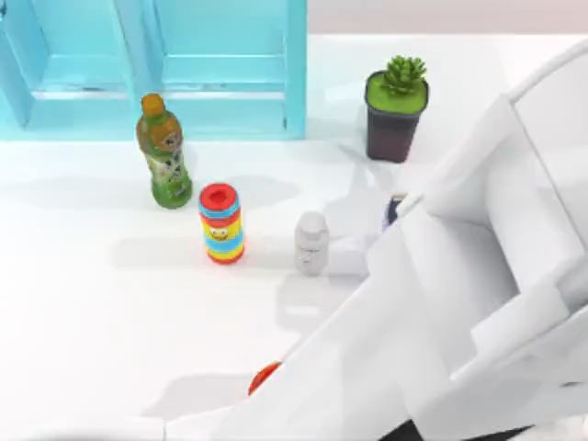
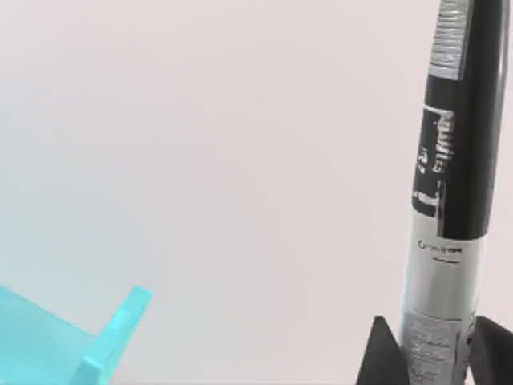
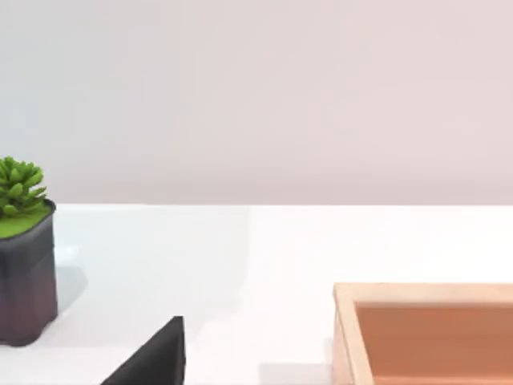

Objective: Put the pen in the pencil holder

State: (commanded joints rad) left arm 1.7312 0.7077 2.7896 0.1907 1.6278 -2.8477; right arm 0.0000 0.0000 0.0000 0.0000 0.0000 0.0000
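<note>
The pen [image 2: 449,200] stands upright between the two dark fingers [image 2: 377,357] of the left gripper [image 2: 429,361], whose jaws are clamped on its pale grey lower barrel with the black end pointing up, so I judge the pick-up done and the carry under way. What is left is to bring the pen over the pencil holder [image 1: 393,209] and let it go into the opening. From above, a large white arm crosses the right half of the worktop [image 1: 92,303] and covers nearly all of the holder; a small dark-blue sliver of it peeks out at the arm's edge, just in front of the dark plant pot [image 1: 393,119] and well to the right of the white bottle [image 1: 311,243]. How close the pen is to that opening I cannot tell. Taking the holder as the mark, the plant pot stands just behind it, the white bottle to its left, the striped can [image 1: 220,223] with the red top farther left, and the green drink bottle [image 1: 163,152] beyond that, before a turquoise rack [image 1: 220,64]. A wooden tray [image 3: 425,333] lies near the right arm, which seems parked; one dark finger [image 3: 156,357] of the right gripper is visible, and I cannot tell how its jaws stand. The pot is the closest thing to knock on the approach.
</note>
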